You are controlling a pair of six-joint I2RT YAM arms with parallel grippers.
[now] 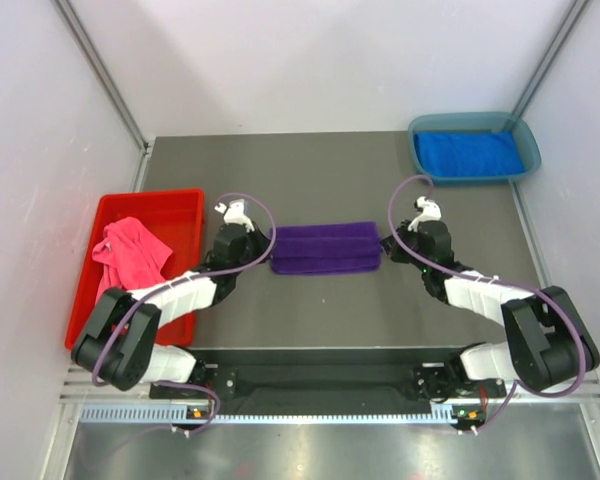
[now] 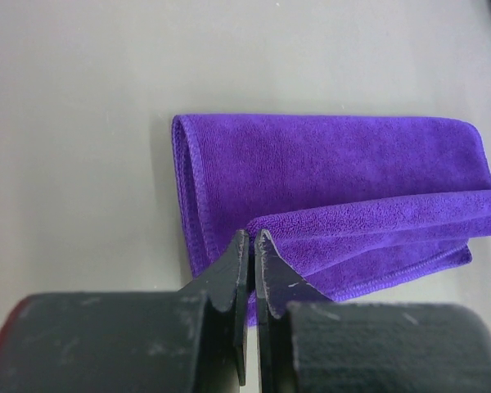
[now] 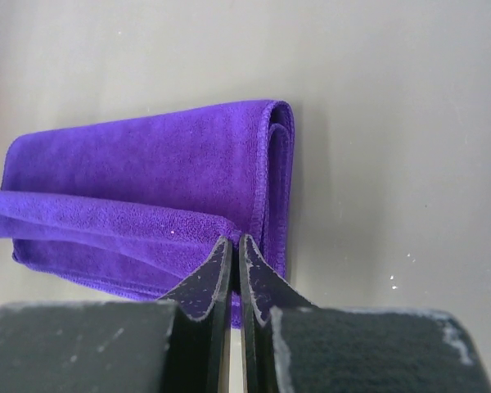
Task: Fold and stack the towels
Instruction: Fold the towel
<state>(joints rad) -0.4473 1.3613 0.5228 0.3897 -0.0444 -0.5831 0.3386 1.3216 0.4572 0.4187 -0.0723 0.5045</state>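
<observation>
Pinching a raised layer of the purple towel [image 2: 327,155], left tool [image 2: 252,239] and right tool [image 3: 234,242] are clamped on its nine and three o'clock ends; towel folded at desk [image 1: 330,180] centre; pink towel [image 1: 130,250] at nine o'clock, royal blue towel [image 1: 470,152] at one o'clock.

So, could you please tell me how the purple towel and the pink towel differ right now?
The purple towel is folded into a neat long strip; the pink towel is crumpled. The purple towel lies on the table, the pink towel in the red bin. The left end effector and right end effector each pinch a layer of the purple towel; nothing touches the pink towel. Both are soft cloths.
</observation>
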